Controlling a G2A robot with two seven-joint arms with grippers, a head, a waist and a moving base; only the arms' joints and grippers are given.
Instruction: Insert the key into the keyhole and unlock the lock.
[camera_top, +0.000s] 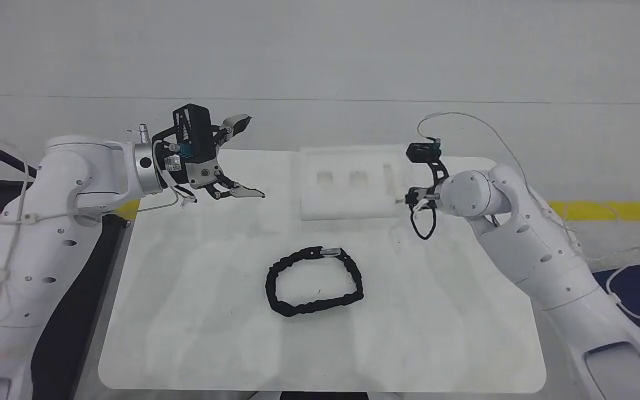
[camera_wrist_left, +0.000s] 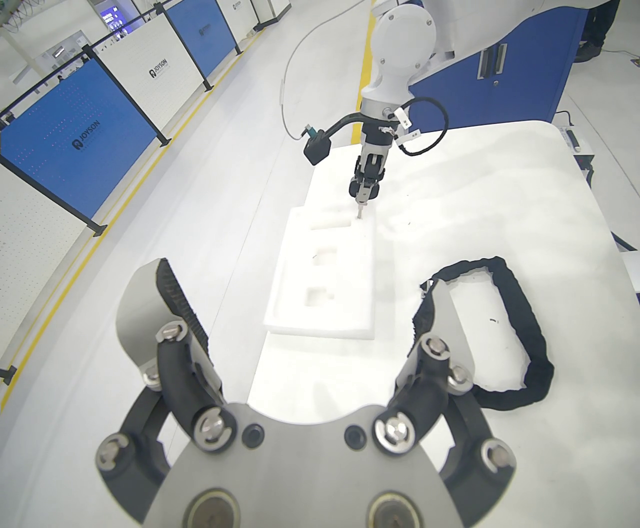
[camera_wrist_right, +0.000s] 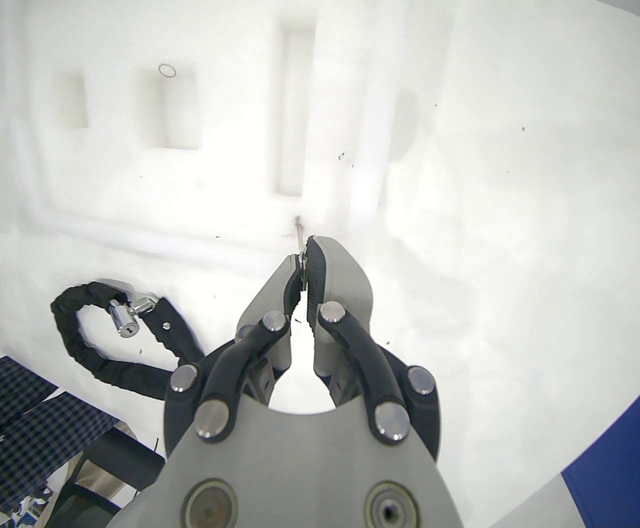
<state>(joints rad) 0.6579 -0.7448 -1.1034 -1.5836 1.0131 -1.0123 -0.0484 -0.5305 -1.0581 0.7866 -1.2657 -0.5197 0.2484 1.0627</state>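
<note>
The right tool (camera_wrist_right: 303, 260) is closed on the key (camera_wrist_right: 299, 236), pinching its head between the pad tips. The thin metal blade sticks out just beyond them, its end well above the white foam tray (camera_wrist_right: 350, 125) beside a long slot. The chain lock (camera_top: 312, 283) lies on the bench (camera_top: 200, 330) well apart from that tool, a closed loop in a black fabric sleeve. Its shiny lock cylinder (camera_wrist_right: 122, 320) sits at the joint of the loop, with the keyhole (camera_wrist_right: 130, 328) turned roughly toward the right tool's side. The left tool (camera_wrist_left: 300, 285) is wide open and holds nothing, raised above the bench with the loop below and ahead of it. The key looks light, stiff and slick, and so small a pinch may let it twist if the blade meets the keyhole off line. The sleeved chain is probably heavy but limp, so the cylinder would likely roll or slide under a push. The open tool would do best to clamp the bare metal cylinder or the sleeve right beside it, not the slack loop.
</note>
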